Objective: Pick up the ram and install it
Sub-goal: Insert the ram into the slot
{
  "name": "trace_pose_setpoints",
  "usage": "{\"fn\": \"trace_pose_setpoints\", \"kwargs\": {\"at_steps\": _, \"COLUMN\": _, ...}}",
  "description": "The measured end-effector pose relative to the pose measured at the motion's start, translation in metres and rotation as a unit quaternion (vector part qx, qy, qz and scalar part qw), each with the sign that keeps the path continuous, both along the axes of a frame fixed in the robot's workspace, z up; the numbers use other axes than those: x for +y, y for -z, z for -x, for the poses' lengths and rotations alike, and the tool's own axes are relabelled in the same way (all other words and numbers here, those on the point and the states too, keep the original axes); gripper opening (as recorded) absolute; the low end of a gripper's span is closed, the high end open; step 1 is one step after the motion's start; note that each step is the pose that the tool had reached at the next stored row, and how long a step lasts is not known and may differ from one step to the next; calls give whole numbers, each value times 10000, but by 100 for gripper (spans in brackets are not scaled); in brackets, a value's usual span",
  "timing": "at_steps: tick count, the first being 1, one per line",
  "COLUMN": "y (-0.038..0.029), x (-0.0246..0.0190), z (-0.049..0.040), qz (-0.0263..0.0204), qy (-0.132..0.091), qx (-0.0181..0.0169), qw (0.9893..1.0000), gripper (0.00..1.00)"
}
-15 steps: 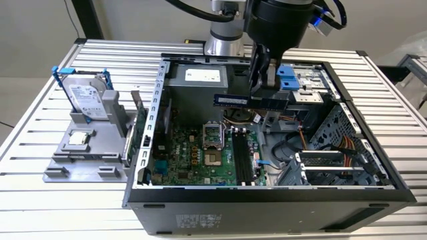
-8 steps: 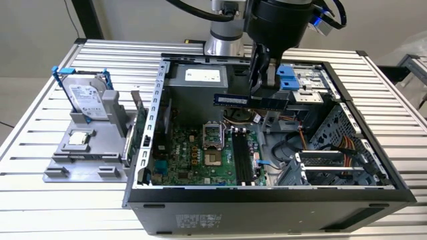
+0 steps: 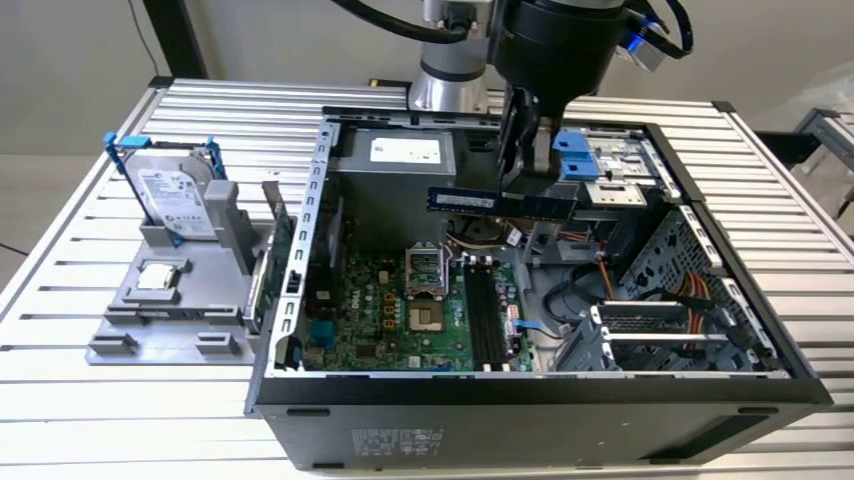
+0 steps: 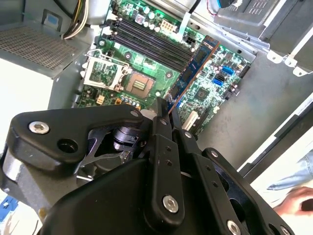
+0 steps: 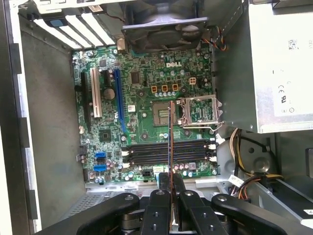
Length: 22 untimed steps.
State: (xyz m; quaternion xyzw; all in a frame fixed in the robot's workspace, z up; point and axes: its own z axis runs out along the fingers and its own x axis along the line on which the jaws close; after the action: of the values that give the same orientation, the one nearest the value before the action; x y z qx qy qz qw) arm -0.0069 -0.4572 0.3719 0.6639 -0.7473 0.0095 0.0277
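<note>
Fingers (image 3: 517, 150) are clamped on the ram (image 3: 474, 201), taking it near mid-length on its two flat faces. The ram hangs in the air inside the open computer case (image 3: 534, 392), above the motherboard (image 3: 387, 310) and well clear of it. It is not seated.

Handling, by judgement: the ram looks light, thin and stiff. It should tolerate no bending, and its chips and contact edge are fragile. The sound hold is on the flat faces near the middle and toward the upper long edge, leaving the contact edge free.

View findings:
- The exterior view shows the ram broadside and level. Its long axis lies crosswise to the run of the memory slots (image 3: 483, 318). At the exterior view's left, a hard drive (image 3: 174, 190) and a processor chip (image 3: 160, 277) sit in a grey holder on the desk (image 3: 80, 420).
- The first wrist view shows the ram (image 5: 170, 139) edge-on as a thin line between the fingers (image 5: 160, 208). That line crosses the four empty slots (image 5: 146, 152) beside the open processor socket (image 5: 161, 111).
- The second wrist view shows the ram (image 4: 194, 67) from the side, and a person's hand (image 4: 296, 201) outside the case.
</note>
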Motion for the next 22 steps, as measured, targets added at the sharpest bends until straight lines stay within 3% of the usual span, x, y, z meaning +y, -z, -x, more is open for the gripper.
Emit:
{"fn": "trace_pose_setpoints", "kwargs": {"at_steps": 12, "y": 0, "x": 0, "z": 0, "qz": 1, "qy": 475, "qx": 0, "qw": 9989, "gripper": 0}}
{"fn": "trace_pose_setpoints", "kwargs": {"at_steps": 22, "y": 0, "x": 0, "z": 0, "qz": 0, "qy": 865, "qx": 0, "qw": 9963, "gripper": 0}}
